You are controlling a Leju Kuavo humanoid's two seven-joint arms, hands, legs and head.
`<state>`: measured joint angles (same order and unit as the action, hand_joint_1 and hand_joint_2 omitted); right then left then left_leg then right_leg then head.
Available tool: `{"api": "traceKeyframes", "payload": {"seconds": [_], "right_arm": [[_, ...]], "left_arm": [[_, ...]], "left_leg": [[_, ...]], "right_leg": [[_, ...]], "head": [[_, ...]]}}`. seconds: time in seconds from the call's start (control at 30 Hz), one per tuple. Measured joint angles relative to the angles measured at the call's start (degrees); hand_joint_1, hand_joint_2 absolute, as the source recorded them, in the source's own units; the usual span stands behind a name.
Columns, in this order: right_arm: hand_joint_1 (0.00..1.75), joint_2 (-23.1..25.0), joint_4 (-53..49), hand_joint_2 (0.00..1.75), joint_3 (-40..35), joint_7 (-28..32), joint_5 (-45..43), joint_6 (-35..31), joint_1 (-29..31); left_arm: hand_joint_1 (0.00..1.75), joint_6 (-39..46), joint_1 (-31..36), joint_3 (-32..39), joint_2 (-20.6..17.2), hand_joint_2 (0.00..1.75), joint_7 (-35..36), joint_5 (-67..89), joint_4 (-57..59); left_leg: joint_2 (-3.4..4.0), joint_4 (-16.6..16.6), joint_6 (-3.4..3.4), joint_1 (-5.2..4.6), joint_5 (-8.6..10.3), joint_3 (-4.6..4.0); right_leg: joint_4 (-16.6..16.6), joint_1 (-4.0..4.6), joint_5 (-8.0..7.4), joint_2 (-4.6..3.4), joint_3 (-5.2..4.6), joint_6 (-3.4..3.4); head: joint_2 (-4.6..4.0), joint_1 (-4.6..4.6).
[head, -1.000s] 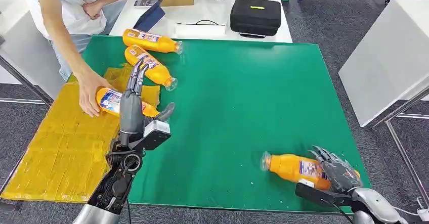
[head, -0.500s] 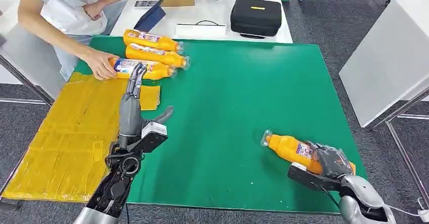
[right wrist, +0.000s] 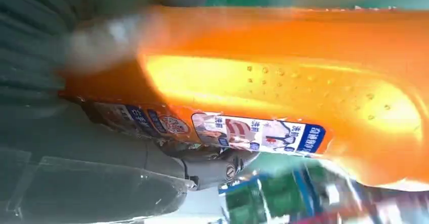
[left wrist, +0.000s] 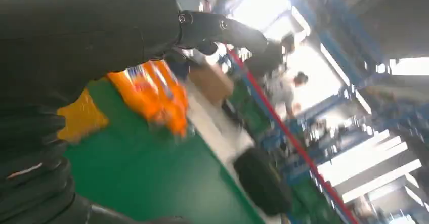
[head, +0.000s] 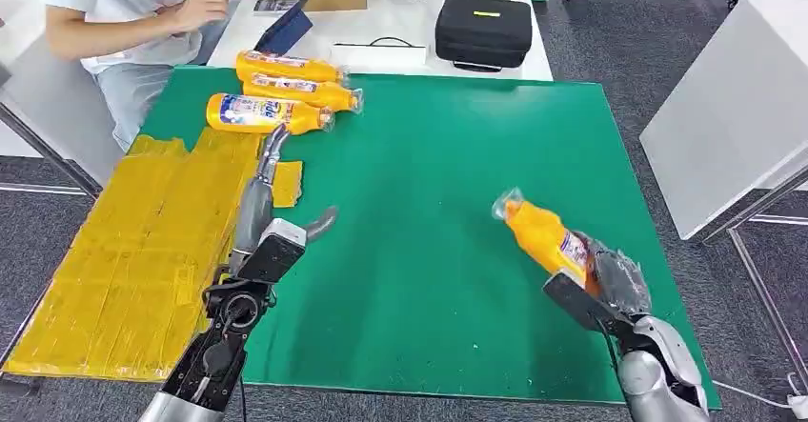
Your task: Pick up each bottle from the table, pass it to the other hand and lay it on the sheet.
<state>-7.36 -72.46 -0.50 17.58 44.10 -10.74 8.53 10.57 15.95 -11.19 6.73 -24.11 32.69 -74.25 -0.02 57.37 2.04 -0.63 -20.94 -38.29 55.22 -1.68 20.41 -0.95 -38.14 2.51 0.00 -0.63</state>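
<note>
Holding one orange plastic bottle (head: 545, 238) in right hand (head: 610, 284); three more orange bottles (head: 281, 90) far left; left hand (head: 267, 208) fingers spread, empty.

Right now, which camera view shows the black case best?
The head view: the black case sits whole and sharp on the white table. The left wrist view gives a blurred dark shape; the right wrist view, nothing recognisable of the case.

Orange bottle (head: 545, 239) in right hand (head: 610, 284), left hand (head: 267, 208) empty.
</note>
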Motion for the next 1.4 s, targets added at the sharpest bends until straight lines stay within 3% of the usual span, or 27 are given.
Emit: {"api": "traceKeyframes", "payload": {"seconds": [0.3, 0.63, 0.87, 1.13, 1.4], "right_arm": [[1.75, 9.0, 3.1, 1.75, 0.8, 9.7, -17.1, -6.4, 7.3], [1.75, 15.1, 14.6, 1.75, -6.3, 13.5, -25.5, -4.4, 17.0], [1.75, 18.5, 20.5, 1.75, -13.1, 14.3, -27.1, -0.7, 19.2], [1.75, 20.9, 23.5, 1.75, -20.4, 16.1, -28.1, 9.7, 20.5], [1.75, 21.0, 24.4, 1.75, -27.0, 15.9, -25.1, 10.8, 21.5]], "left_arm": [[0.0, -10.5, 3.3, -4.2, 0.0, 1.75, 1.3, -8.4, 2.0], [0.0, -15.8, 6.8, -7.4, 0.0, 1.75, 4.0, -15.3, 5.6], [0.0, -17.4, 9.1, -7.8, -0.1, 1.75, 4.0, -19.1, 9.0], [0.0, -17.7, 10.3, -7.8, -0.3, 1.75, 3.6, -21.2, 11.9], [0.0, -18.8, 10.3, -7.4, -1.4, 1.75, 1.7, -23.8, 14.2]], "left_leg": [[0.0, 0.0, 0.01, 0.01, 0.07, -0.02], [0.0, 0.0, 0.0, 0.03, 0.09, -0.04], [-0.02, 0.0, 0.0, 0.06, 0.09, -0.07], [-0.17, 0.0, -0.01, 0.09, 0.13, -0.14], [-0.17, 0.0, -0.02, 0.08, 0.14, -0.16]], "right_leg": [[0.0, 0.0, -0.02, 0.0, -0.02, -0.02], [0.0, 0.01, -0.03, 0.0, -0.04, -0.03], [0.0, 0.03, -0.01, 0.01, -0.07, -0.05], [0.0, 0.04, 0.0, 0.08, -0.1, -0.07], [0.0, 0.03, -0.01, 0.07, -0.11, -0.06]], "head": [[0.0, 0.0], [0.0, 0.02], [0.0, 0.0], [0.0, 0.02], [0.0, 0.02]]}}
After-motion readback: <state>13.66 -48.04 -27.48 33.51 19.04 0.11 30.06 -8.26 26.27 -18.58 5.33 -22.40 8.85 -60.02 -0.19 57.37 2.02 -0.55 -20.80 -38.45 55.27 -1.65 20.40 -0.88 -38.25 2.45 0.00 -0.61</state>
